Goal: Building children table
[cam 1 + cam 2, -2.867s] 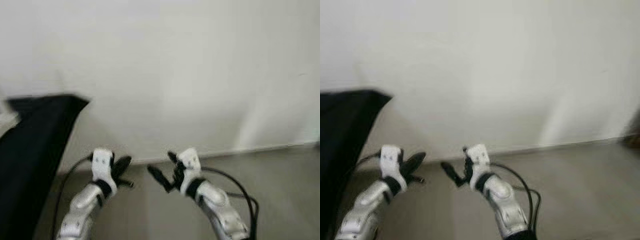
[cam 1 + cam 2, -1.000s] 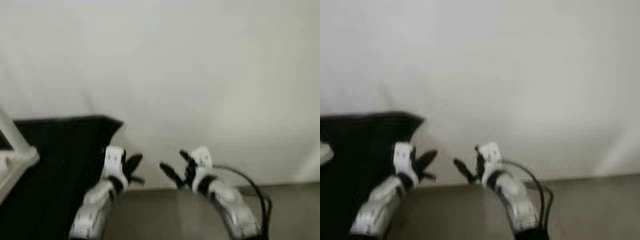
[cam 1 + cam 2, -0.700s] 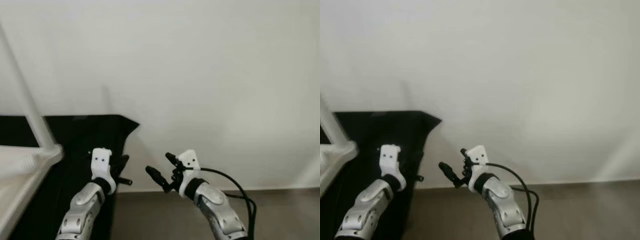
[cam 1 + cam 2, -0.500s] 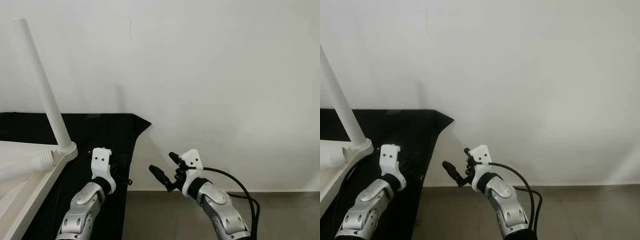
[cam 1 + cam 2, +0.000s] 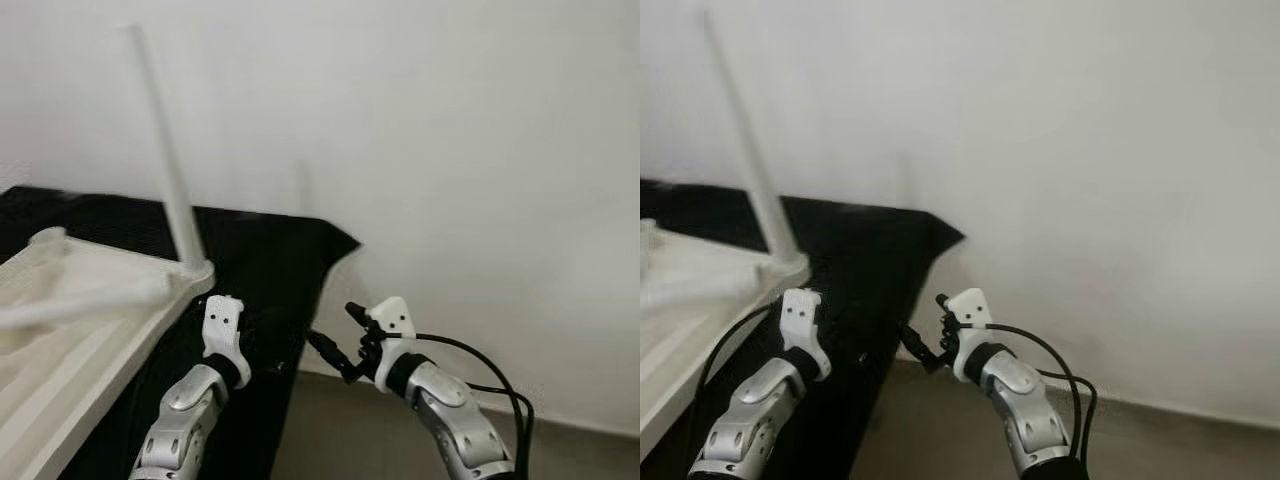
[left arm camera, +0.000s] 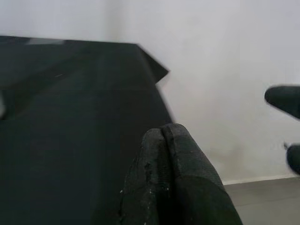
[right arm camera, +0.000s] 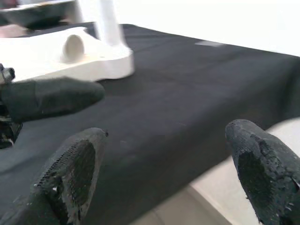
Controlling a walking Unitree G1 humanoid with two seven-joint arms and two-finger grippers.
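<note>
The camera has swung toward the robot's left, so the black cloth (image 5: pixel 270 260) now spreads beneath and beyond the fingers of the left gripper (image 5: pixel 258 345), where bare floor lay before. An upturned white children's table (image 5: pixel 90 330) has come into sight beside those fingers, one leg (image 5: pixel 165 160) standing upright above them. The right gripper (image 5: pixel 335 350), fingers (image 7: pixel 70 173) apart, now hangs just off the cloth's corner.
</note>
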